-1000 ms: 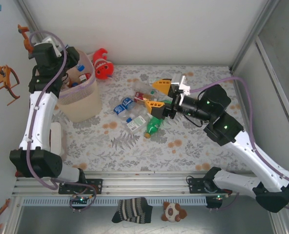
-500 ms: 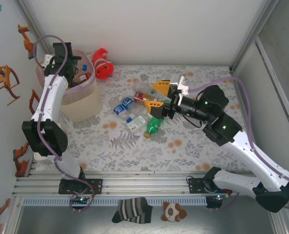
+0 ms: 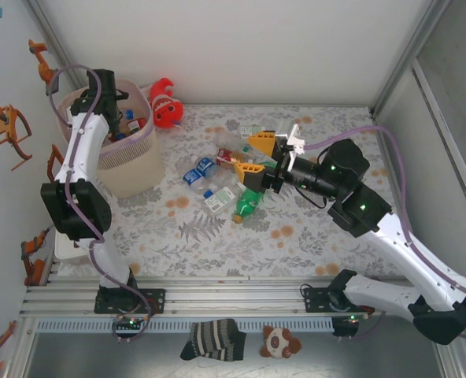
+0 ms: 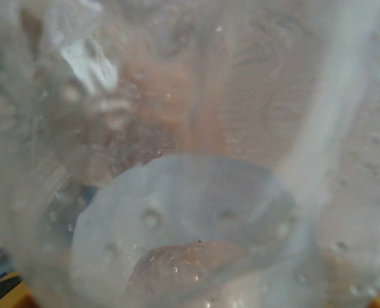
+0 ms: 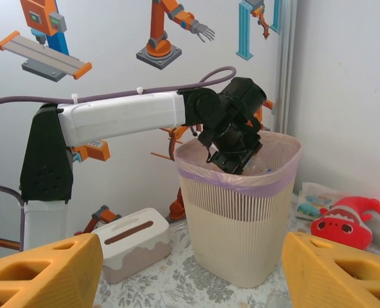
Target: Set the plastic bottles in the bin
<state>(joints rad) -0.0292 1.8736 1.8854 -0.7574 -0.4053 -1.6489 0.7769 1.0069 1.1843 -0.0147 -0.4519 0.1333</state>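
Robotics lab cell: aluminium frame [image 3: 398, 75], robot stickers [image 5: 171, 29] on white wall [image 5: 113, 70]

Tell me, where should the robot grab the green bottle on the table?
Probably across the middle of the green bottle, coming down from above: it lies flat and slanted on the table, so jaws turned crosswise to its length span its narrow width. A clear bottle crowds its left side.
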